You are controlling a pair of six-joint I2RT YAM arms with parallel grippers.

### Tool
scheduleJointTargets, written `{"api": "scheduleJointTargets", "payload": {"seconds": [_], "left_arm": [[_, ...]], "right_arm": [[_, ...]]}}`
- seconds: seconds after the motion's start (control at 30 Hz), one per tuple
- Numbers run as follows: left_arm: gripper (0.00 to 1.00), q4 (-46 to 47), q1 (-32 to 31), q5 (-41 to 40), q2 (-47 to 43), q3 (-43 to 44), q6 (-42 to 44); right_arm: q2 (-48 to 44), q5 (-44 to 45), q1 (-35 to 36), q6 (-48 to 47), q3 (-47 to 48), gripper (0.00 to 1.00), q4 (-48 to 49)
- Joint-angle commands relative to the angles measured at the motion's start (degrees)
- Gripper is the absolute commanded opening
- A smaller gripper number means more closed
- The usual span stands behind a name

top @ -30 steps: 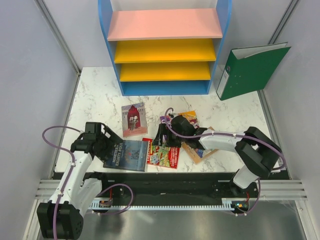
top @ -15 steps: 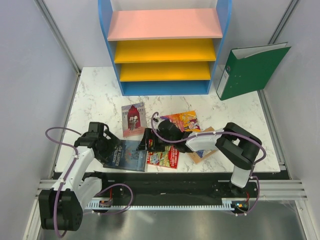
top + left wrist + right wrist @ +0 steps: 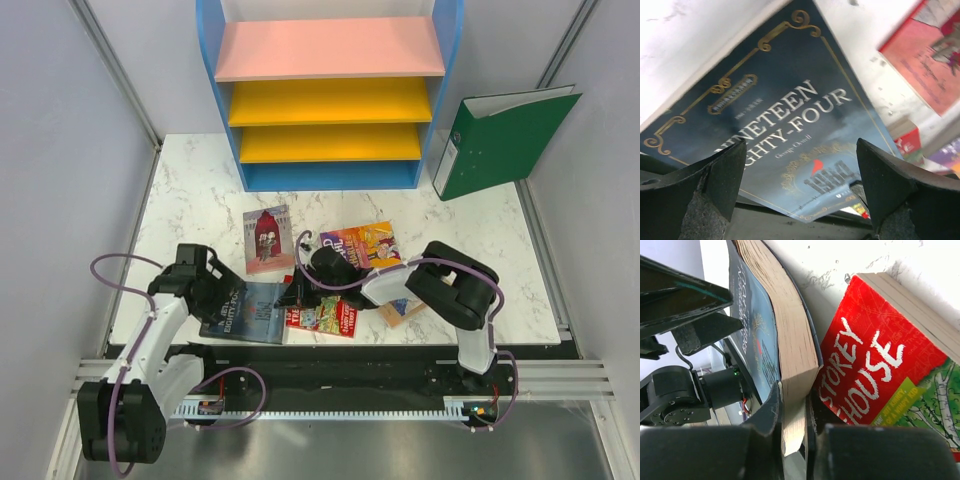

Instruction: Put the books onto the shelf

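Observation:
The dark blue "Nineteen Eighty-Four" book (image 3: pixel 252 312) lies at the table's front left. My right gripper (image 3: pixel 291 299) is shut on its right page edge (image 3: pixel 796 405), one finger on the cover and one beneath. My left gripper (image 3: pixel 222 294) hovers open over that book's left part (image 3: pixel 790 100), its fingers (image 3: pixel 715 185) spread wide and holding nothing. The red-green "Storey Treehouse" book (image 3: pixel 328 318) (image 3: pixel 875 370) lies just right of the held edge. A small maroon-grey book (image 3: pixel 268 238), an orange illustrated book (image 3: pixel 362 243) and a tan one (image 3: pixel 405 310) lie behind and to the right. The shelf (image 3: pixel 330 50) stands at the back.
A big green ring binder (image 3: pixel 500 140) leans against the right wall beside the shelf. The black rail (image 3: pixel 340 365) at the table's front edge runs just below the books. Grey walls close in the table on both sides.
My right arm has swung left from the red-green and orange books to the dark blue book and shut on its right edge. That book has shifted slightly left. The left gripper stays open.

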Motion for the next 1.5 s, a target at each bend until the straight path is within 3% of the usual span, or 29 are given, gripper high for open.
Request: {"api": "scheduleJointTargets", "payload": {"seconds": [0.0, 0.1, 0.27, 0.43, 0.57, 0.7, 0.83, 0.87, 1.07, 1.17, 1.33, 1.47], "left_arm": [[0.96, 1.5, 0.1, 3.4, -5.6, 4.1, 3.7], [0.96, 1.6, 0.1, 3.7, -14.1, 7.5, 4.8], [0.95, 3.2, 0.1, 4.9, -24.9, 9.6, 3.3], [0.91, 8.7, 0.1, 12.6, -29.1, 2.4, -2.1], [0.91, 20.3, 0.0, 22.2, -28.9, -5.6, -6.9], [0.91, 35.8, -1.7, 29.5, -26.6, -13.2, -11.4], [0.91, 42.0, -6.8, 27.6, -22.7, -14.7, -11.7], [0.91, 43.3, -10.4, 26.9, -19.9, -14.8, -11.9], [0.88, 42.0, -27.1, 16.7, -2.9, -5.0, -11.1], [0.87, 41.7, -31.7, 12.9, 4.1, -1.1, -11.8], [0.86, 43.5, -35.7, 6.2, 8.2, 0.8, -13.7], [0.83, 50.8, -36.9, 4.8, 8.5, -3.9, -17.0]], "right_arm": [[-5.4, -0.3, 1.0, -2.5, -0.2, 0.00, 0.2], [-12.1, 5.3, -0.2, -5.9, 0.4, 0.00, -4.0], [-24.0, 22.3, -1.4, -5.7, -1.3, 0.00, -9.0], [-31.0, 31.1, -2.4, 1.2, -6.6, 0.00, -7.4], [-33.5, 37.1, -2.4, 4.7, -9.6, 0.00, -6.5], [-34.8, 40.1, -3.1, 7.4, -11.3, 0.00, -5.8], [-34.2, 39.1, -3.2, 7.8, -10.7, 0.00, -4.7], [-34.1, 39.0, -3.2, 8.3, -10.6, 0.00, -4.5], [-32.9, 38.9, -3.5, 10.1, -11.0, 0.00, -3.4], [-33.3, 39.0, -4.1, 10.6, -12.0, 0.00, -2.8], [-34.9, 38.3, -5.6, 11.3, -13.5, 0.00, -3.4], [-36.4, 38.1, -6.6, 11.6, -15.1, 0.00, -3.2]]}}
